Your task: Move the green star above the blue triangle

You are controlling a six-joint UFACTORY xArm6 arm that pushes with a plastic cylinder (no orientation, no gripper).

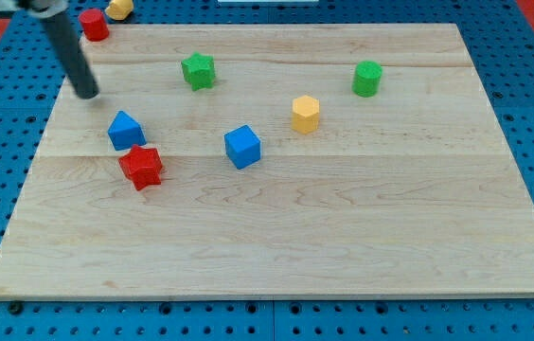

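The green star (198,71) lies on the wooden board (343,218) near the view's top, left of centre. The blue triangle (126,130) lies below and to the left of it, with a red star (141,166) touching or almost touching its lower right. My tip (88,93) rests on the board at the upper left. It is above and to the left of the blue triangle and well to the left of the green star, touching neither.
A blue cube (242,147) sits near the board's middle. A yellow hexagon block (306,114) and a green cylinder (367,79) lie to its upper right. A red cylinder (94,24) and a yellow block (119,8) sit at the top left corner.
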